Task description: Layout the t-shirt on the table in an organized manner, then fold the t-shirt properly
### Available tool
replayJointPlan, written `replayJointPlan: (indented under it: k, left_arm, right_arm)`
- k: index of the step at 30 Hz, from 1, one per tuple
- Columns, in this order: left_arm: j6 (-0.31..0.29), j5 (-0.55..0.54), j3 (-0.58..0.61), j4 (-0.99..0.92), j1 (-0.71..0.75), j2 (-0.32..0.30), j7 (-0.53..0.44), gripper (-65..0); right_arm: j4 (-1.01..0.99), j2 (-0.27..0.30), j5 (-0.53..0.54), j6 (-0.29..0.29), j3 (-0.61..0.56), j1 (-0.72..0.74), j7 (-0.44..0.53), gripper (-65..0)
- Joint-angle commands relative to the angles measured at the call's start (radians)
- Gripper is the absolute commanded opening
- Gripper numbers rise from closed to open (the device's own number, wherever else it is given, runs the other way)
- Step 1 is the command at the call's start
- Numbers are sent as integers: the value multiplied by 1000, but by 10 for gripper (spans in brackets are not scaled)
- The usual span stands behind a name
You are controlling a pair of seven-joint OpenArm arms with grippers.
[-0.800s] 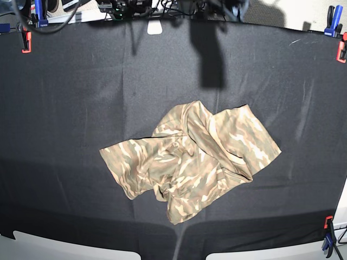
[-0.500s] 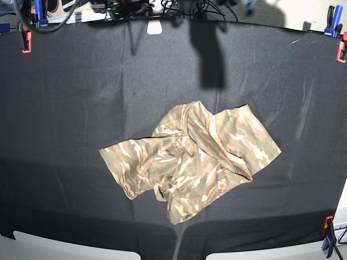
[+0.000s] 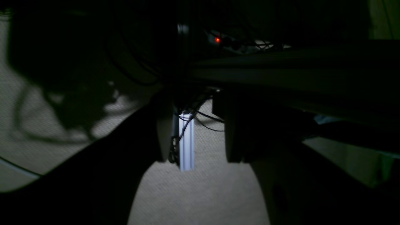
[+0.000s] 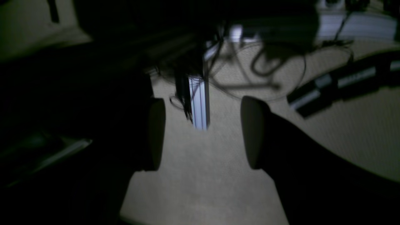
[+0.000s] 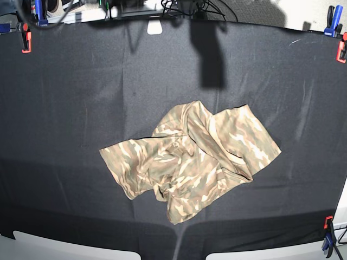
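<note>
A crumpled tan-and-brown camouflage t-shirt (image 5: 190, 162) lies mid-table on the black-clothed table (image 5: 65, 108), both grippers (image 3: 193, 137) (image 4: 201, 134) parted, empty, off-table; grabbing bunched layers risks tangling it further.

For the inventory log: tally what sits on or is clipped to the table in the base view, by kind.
T-shirt: 1, crumpled on the table
Red clamps: 3, seen at and too
Blue clamps: 3, seen at and too
Total: 7
</note>
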Motion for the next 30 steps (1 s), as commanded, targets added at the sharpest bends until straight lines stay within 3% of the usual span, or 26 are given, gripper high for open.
replayJointPlan:
  k: [1, 8, 14, 18, 22, 26, 30]
  left_arm:
    - [-11, -3, -1, 27, 30, -3, -19, -400]
    - [-11, -6, -1, 192, 154, -3, -19, -400]
    - [-11, -165, -1, 298, 251, -3, -19, -400]
    - [-11, -167, -1, 388, 319, -4, -18, -400]
    - [-16, -168, -1, 500, 401, -3, -19, -400]
    - [-52, -169, -1, 643, 501, -3, -19, -400]
    - [-64, -245, -1, 798, 583, -4, -18, -400]
  right_arm:
    - [20, 12, 3, 8, 3, -22, 7, -279]
    - [211, 57, 3, 8, 3, -181, 7, -279]
    - [398, 120, 3, 9, 3, -317, 6, -279]
    - [513, 166, 3, 16, 3, -404, 6, -279]
    - [632, 219, 3, 74, 3, -499, 6, -279]
    - [765, 274, 6, 190, 3, -610, 9, -279]
    - [893, 341, 7, 190, 3, -725, 15, -279]
